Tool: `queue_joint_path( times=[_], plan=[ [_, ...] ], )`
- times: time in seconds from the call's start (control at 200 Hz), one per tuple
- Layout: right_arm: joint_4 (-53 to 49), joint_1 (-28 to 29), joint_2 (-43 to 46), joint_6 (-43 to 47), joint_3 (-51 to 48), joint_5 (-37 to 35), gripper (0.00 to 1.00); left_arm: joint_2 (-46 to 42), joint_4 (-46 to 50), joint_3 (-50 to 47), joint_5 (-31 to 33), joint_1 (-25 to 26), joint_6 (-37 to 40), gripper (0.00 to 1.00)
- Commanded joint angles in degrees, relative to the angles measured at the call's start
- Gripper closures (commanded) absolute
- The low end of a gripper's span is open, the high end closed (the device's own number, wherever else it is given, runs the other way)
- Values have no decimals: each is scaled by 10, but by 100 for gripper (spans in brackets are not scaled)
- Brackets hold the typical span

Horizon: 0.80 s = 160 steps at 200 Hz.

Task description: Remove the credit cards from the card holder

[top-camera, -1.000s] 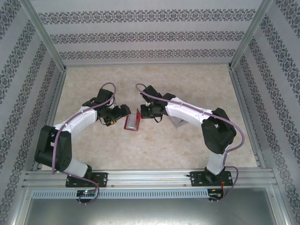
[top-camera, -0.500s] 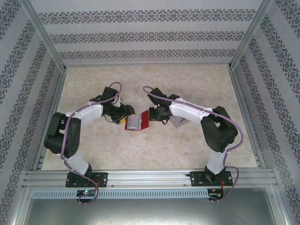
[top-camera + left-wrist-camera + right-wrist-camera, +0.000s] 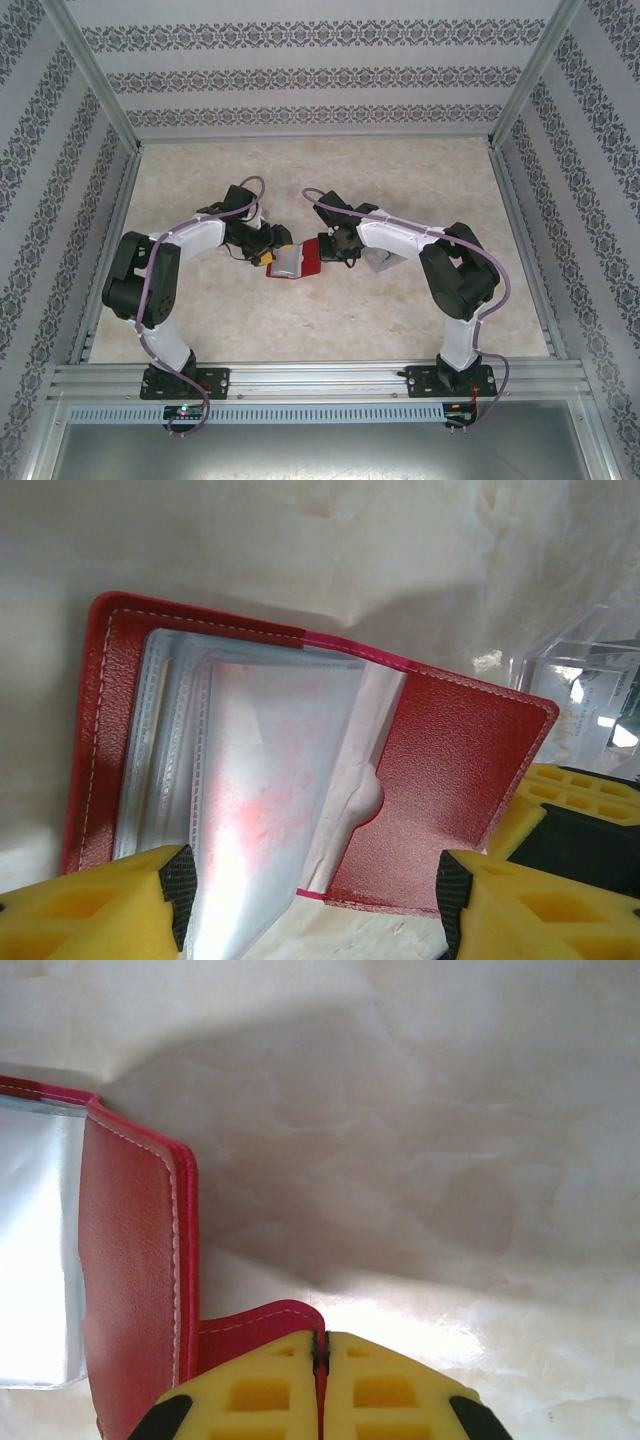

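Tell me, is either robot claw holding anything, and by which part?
The right gripper pinches the card holder by its red cover's edge. The left gripper is open.

I am working in a lab test cell. Aluminium frame posts point(image 3: 93, 75) hold patterned wallpaper panels point(image 3: 300, 75) around a marble-look table point(image 3: 400, 180), two robot arms point(image 3: 400, 235) bolted to a front rail point(image 3: 320, 378).

We find the top external view evenly bright, lit from overhead, with faint shadows under the arms on the table point(image 3: 330, 330). In the left wrist view the card holder point(image 3: 470, 750) sleeves glare milky white (the nearest looks soft). In the right wrist view a broad grey shadow crosses the table beside a washed-out patch.
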<state>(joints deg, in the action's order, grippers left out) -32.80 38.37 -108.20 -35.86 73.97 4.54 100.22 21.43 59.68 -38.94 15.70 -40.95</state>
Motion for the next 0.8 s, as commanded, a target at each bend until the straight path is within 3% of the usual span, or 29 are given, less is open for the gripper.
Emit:
queue_joint_path(
  times=[0.0, 0.495, 0.794],
  plan=[
    [-2, -3, -12, -8, 5, 10, 96, 11, 12, 14, 6, 4, 2, 32],
    [4, -2, -17, -9, 8, 23, 96, 15, 26, 15, 23, 5, 3, 27],
    [9, -2, -16, -8, 5, 27, 96, 11, -18, 2, -22, 15, -11, 39]
  ],
)
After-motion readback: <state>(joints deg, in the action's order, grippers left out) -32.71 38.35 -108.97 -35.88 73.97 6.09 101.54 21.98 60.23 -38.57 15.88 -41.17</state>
